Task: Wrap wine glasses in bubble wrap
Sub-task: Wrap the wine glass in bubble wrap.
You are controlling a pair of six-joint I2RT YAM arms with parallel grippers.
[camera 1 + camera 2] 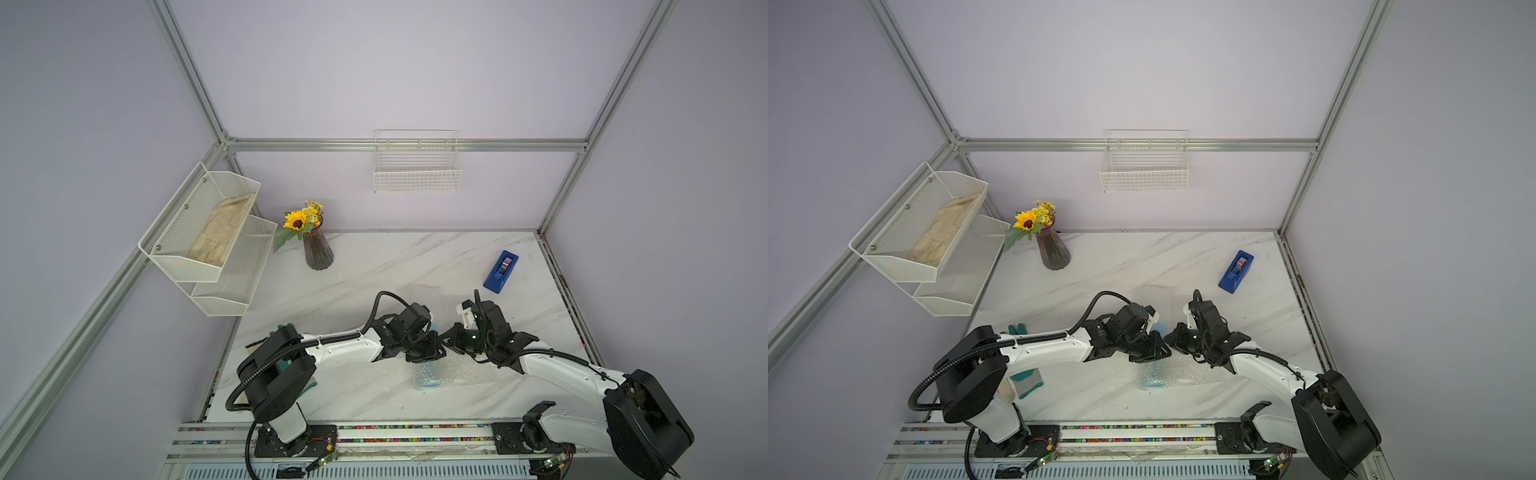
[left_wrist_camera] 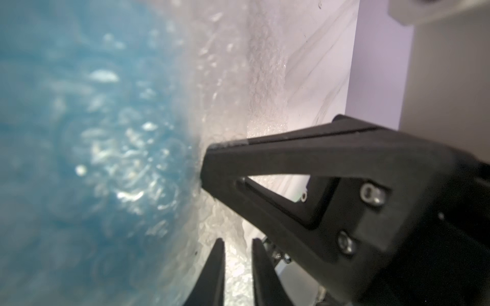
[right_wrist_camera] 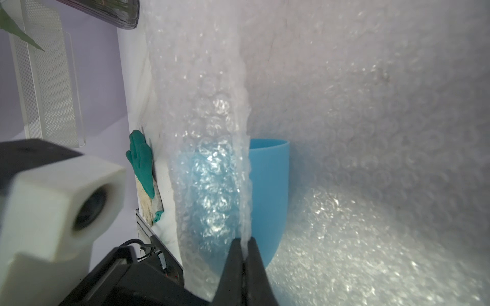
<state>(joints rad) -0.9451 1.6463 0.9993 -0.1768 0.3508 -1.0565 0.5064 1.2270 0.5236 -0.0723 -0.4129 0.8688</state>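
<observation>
The light-blue wine glass [image 3: 267,190] lies on its side on the bubble wrap [image 3: 371,106], with a flap of the wrap folded over part of its cup. My right gripper [image 3: 245,249] is shut on the edge of that flap, just above the cup. My left gripper [image 2: 237,254] is open beside the covered cup [image 2: 79,159], its fingers apart, with crinkled wrap [image 2: 225,79] showing in the gap. In both top views the two grippers [image 1: 434,351] [image 1: 448,337] meet tip to tip over the wrap [image 1: 457,374], and the glass [image 1: 1152,374] shows as a blue patch through it.
A dark ribbed vase of sunflowers [image 1: 318,249] stands at the back left and a blue tape dispenser [image 1: 500,271] at the back right. A green glove [image 1: 1025,380] lies under the left arm. Mesh shelves [image 1: 208,241] and a wire basket [image 1: 417,166] hang on the walls.
</observation>
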